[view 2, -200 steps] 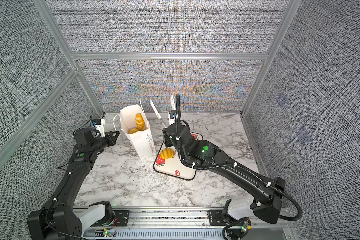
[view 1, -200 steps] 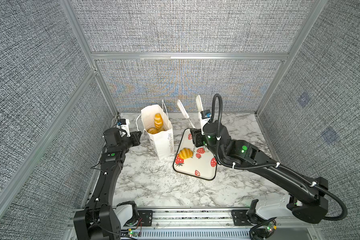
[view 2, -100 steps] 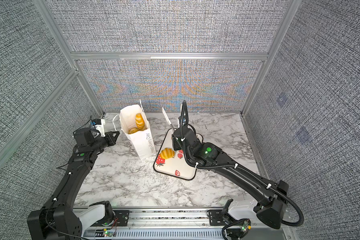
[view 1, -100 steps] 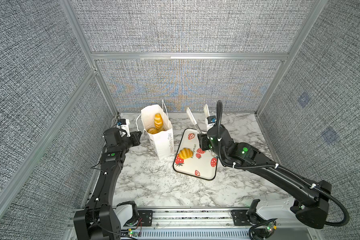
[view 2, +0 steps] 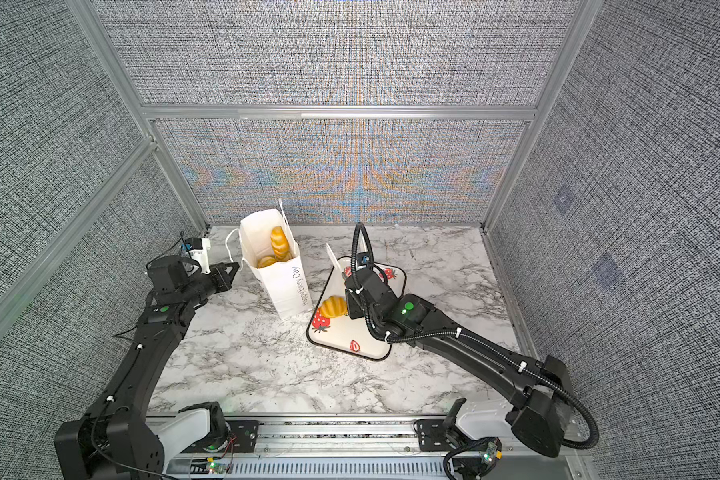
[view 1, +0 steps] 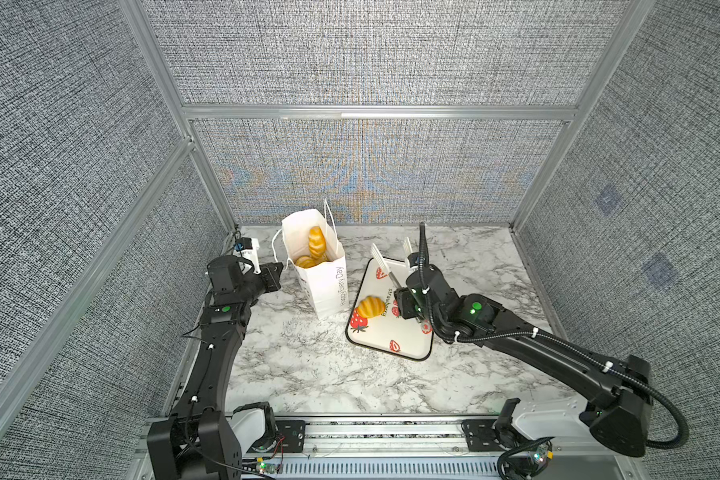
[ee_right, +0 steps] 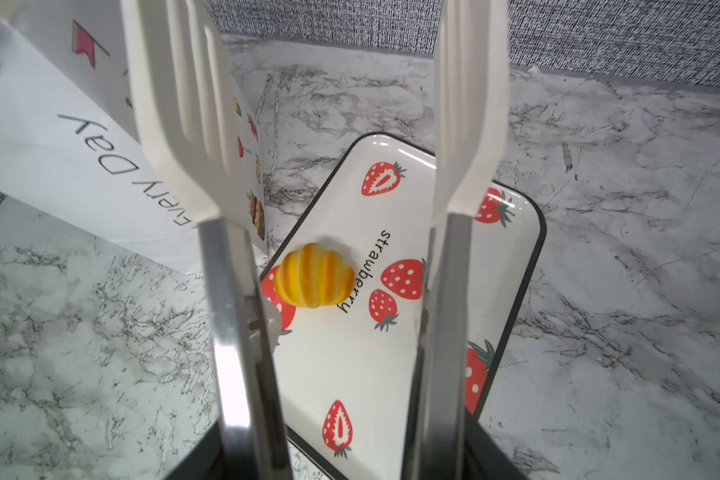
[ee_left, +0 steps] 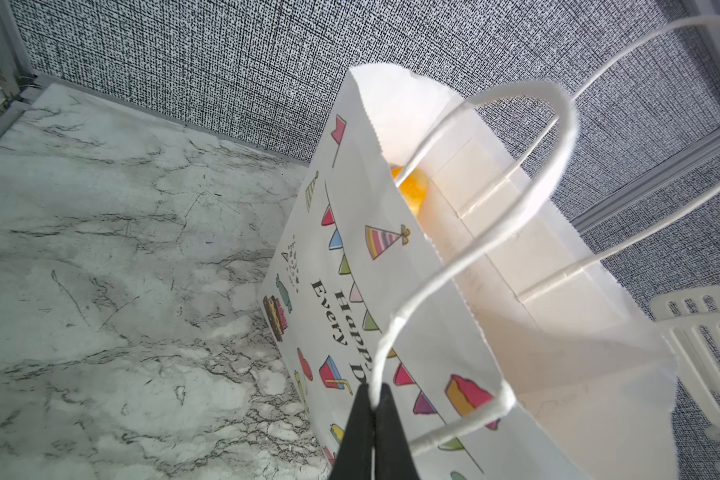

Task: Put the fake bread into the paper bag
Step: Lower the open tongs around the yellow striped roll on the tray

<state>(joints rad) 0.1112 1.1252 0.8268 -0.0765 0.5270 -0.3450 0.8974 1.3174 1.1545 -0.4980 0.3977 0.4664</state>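
Note:
The white paper bag [view 1: 326, 286] [view 2: 287, 286] stands open at the back left of the table. Golden fake bread [view 1: 316, 243] [view 2: 279, 242] [ee_left: 412, 192] lies inside it. My left gripper [view 1: 277, 274] [view 2: 231, 270] [ee_left: 374, 400] is shut on the bag's cord handle [ee_left: 395, 332]. One striped croissant [view 1: 371, 306] [view 2: 333, 307] [ee_right: 313, 275] lies on the strawberry tray [view 1: 391, 338] [view 2: 350, 334] [ee_right: 371, 374]. My right gripper [view 1: 404, 301] [view 2: 352, 299] [ee_right: 346, 461] holds white-tipped tongs [view 1: 378, 255] [ee_right: 175, 124]. The tongs are spread above the tray with nothing between them.
The tray sits just right of the bag, its near corner close to the bag's base. Grey fabric walls with aluminium posts close in the marble table [view 1: 308, 374] on three sides. A rail with the arm bases runs along the front edge.
My right arm has swung the empty tongs away from the bag's mouth, rightward and down over the tray. The left gripper and the bag have stayed put.

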